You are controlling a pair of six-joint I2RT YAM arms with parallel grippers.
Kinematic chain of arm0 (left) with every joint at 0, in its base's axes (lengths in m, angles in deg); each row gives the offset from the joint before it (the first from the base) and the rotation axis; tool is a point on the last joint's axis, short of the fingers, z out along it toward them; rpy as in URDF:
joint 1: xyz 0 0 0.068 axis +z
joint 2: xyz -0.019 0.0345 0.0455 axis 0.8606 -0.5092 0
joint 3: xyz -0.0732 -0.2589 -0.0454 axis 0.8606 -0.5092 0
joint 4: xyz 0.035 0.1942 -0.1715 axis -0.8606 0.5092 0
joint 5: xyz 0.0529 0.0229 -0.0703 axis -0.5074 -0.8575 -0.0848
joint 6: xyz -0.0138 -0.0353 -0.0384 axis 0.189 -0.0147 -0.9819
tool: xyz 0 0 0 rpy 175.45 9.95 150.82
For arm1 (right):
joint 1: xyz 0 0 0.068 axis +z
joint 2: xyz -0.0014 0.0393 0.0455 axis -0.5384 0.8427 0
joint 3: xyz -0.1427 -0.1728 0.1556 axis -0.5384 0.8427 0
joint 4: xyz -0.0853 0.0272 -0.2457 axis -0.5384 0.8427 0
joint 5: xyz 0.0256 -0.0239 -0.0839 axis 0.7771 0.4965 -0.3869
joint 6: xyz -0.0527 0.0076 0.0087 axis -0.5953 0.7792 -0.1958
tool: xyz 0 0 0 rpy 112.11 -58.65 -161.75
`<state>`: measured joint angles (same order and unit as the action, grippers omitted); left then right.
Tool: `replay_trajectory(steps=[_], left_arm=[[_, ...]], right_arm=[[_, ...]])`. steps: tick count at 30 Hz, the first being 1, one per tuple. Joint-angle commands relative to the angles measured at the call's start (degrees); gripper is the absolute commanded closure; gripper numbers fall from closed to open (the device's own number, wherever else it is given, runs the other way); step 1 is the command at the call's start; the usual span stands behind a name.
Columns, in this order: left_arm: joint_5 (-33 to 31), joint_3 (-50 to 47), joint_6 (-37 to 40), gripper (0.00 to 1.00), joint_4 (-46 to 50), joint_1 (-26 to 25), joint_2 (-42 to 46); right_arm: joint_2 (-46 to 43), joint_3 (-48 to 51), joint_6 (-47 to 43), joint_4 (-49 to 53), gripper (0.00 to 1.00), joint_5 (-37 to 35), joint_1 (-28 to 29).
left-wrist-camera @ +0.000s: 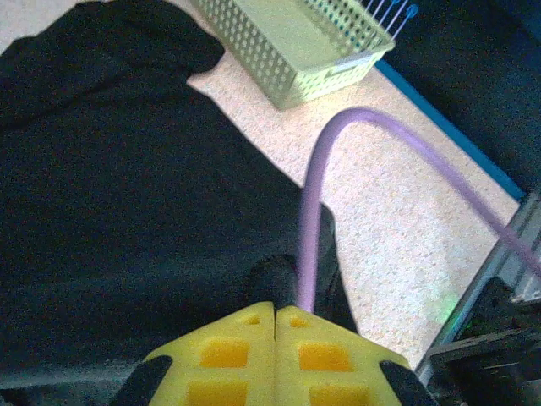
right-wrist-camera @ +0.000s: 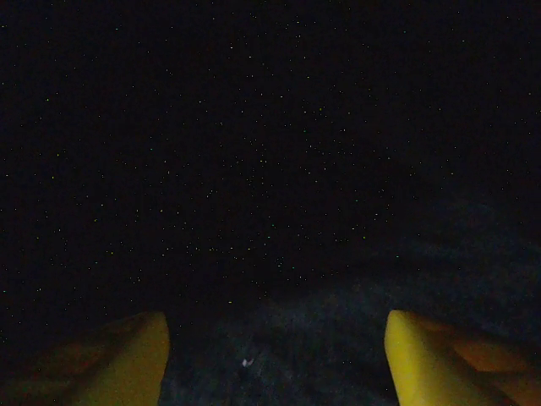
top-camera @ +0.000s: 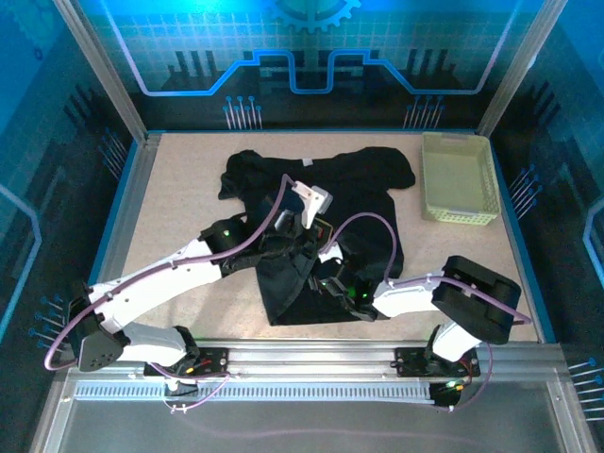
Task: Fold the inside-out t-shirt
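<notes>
The inside-out t-shirt point(top-camera: 363, 198) is black and lies spread across the middle of the table, its lower part rumpled towards the arms. My left gripper point(top-camera: 319, 229) hangs over the middle of the shirt. In the left wrist view its yellow fingers point(left-wrist-camera: 245, 338) are pressed together, and this left gripper point(left-wrist-camera: 276, 309) is shut on nothing, well above the black t-shirt point(left-wrist-camera: 127, 169). My right gripper point(top-camera: 330, 281) is down in the shirt's near edge. In the right wrist view the right gripper point(right-wrist-camera: 277, 326) is open, fingers wide apart, with dark t-shirt point(right-wrist-camera: 279, 211) cloth close in front.
A pale yellow-green basket point(top-camera: 460, 177) stands at the back right, also seen in the left wrist view as the basket point(left-wrist-camera: 296, 42) beyond the shirt. A purple cable point(left-wrist-camera: 308, 220) arcs across in front of the left wrist. Bare table lies left of the shirt.
</notes>
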<state>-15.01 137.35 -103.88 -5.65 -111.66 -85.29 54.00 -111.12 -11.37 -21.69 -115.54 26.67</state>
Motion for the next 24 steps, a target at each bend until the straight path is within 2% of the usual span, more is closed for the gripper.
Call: replay_trajectory(steps=[1,5,8,13,19,21,24], left_arm=[[1.0,3.7,0.3,1.00,1.6,0.4,-1.5],[1.7,5.2,-0.2,1.00,1.3,0.3,-2.6],[3.6,5.8,-0.9,1.00,0.3,0.4,-3.0],[4.7,6.8,-0.6,1.00,0.3,0.3,-2.7],[4.4,7.5,0.1,1.00,0.3,0.4,-2.5],[4.3,7.9,0.2,1.00,0.5,0.4,-2.9],[5.7,8.6,0.1,1.00,0.2,0.4,-3.6]], right_arm=[[1.8,-2.3,0.1,-3.6,0.29,-9.6,0.7],[3.0,-3.7,4.6,-1.2,0.27,-13.4,-0.3],[4.3,-5.0,7.2,-0.7,0.27,-12.0,-3.0],[5.4,-6.6,9.3,-2.8,0.27,1.6,-11.4],[6.5,-8.5,11.3,-5.1,0.27,10.1,-16.1],[6.8,-9.2,11.6,-4.8,0.27,11.4,-16.4],[7.4,-11.1,14.5,-0.5,0.27,9.6,-16.6]])
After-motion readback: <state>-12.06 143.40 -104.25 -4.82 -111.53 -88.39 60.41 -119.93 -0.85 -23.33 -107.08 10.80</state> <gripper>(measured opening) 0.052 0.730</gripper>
